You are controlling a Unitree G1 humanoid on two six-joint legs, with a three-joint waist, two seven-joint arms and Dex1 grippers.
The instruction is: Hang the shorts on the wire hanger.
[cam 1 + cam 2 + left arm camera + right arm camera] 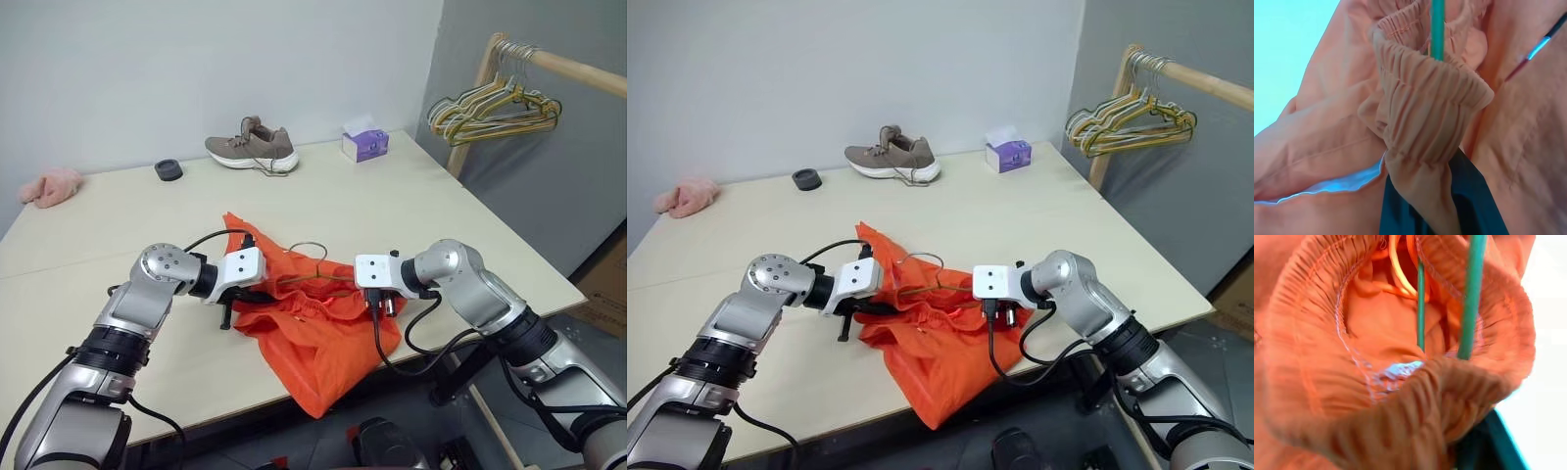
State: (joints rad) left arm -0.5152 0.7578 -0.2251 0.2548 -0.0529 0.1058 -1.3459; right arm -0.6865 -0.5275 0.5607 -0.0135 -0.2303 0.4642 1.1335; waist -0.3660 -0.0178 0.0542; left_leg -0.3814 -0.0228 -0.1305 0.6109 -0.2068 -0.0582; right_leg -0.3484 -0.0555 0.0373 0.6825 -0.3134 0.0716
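shorts (323, 338) waistband pinched in left fingers (1400, 215), right fingers (1484, 445), wire hanger (318, 257) between

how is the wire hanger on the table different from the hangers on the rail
The wire hanger is one thin bare wire, lying on the table with its lower part tucked inside the shorts; the rail hangers are a bunch, hanging from the wooden rail beside the table. The single one looks olive-gold; the bunch mixes yellow, green and white. Both have curved hooks.
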